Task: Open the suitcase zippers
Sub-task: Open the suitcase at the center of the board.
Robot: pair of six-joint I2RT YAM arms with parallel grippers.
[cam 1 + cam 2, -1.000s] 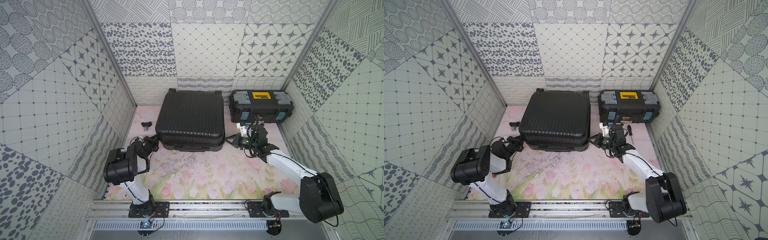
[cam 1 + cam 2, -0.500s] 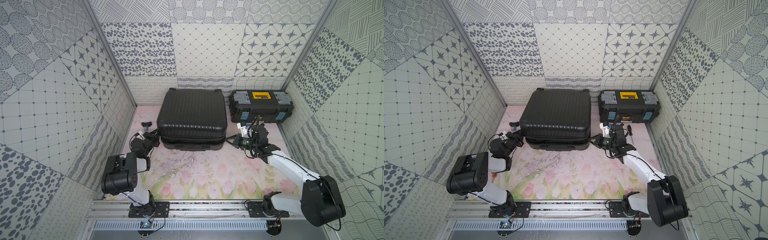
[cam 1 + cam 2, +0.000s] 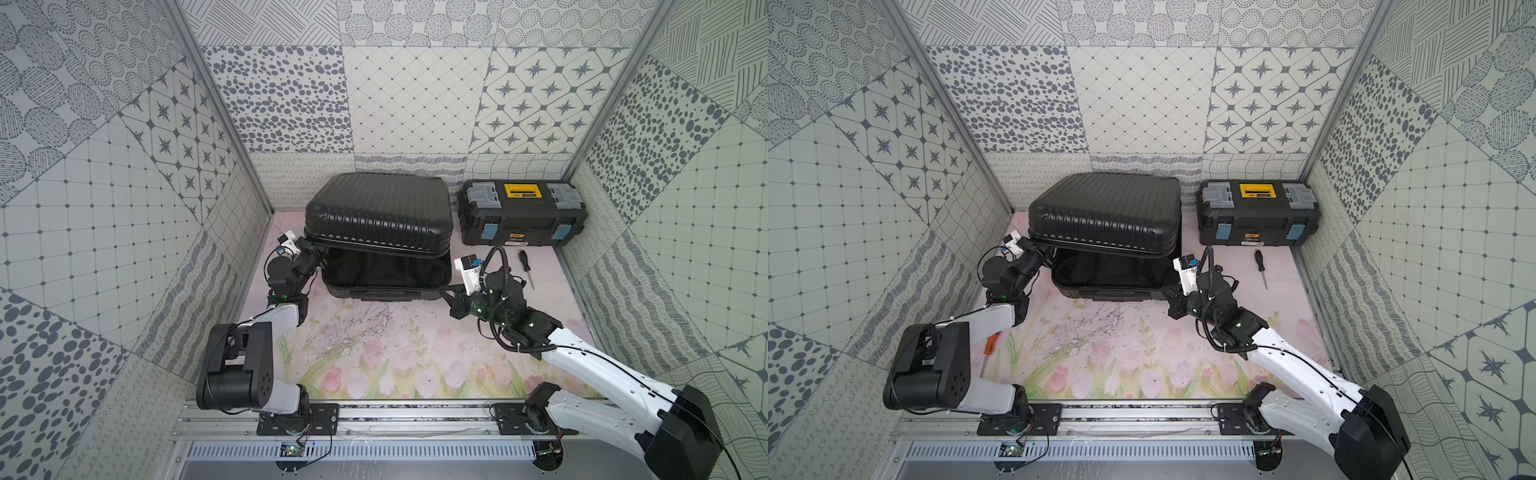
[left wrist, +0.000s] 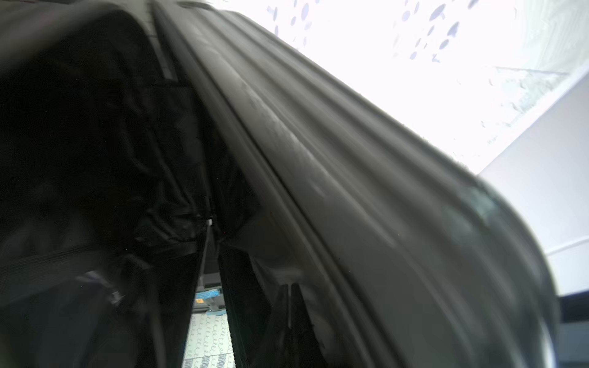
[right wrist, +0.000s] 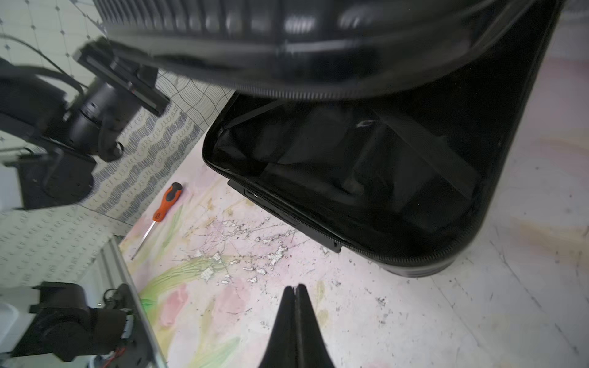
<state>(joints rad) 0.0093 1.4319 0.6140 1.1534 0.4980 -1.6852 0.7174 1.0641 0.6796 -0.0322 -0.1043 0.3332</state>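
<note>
Top view: one suitcase, one toolbox; left gripper closed, right gripper closed, empty.

The suitcase has a hard black plastic shell, ribbed and semi-gloss, while its lining is matt black cloth, slack and creased, and the zippers are fine-toothed dark tape along the rim. The toolbox is matt black moulded plastic with grey and yellow plastic lid parts. The table cover is a smooth floral-printed sheet, scuffed and flaking near the case, and the screwdriver has a rubbery orange-and-black handle on a bright metal shaft
</note>
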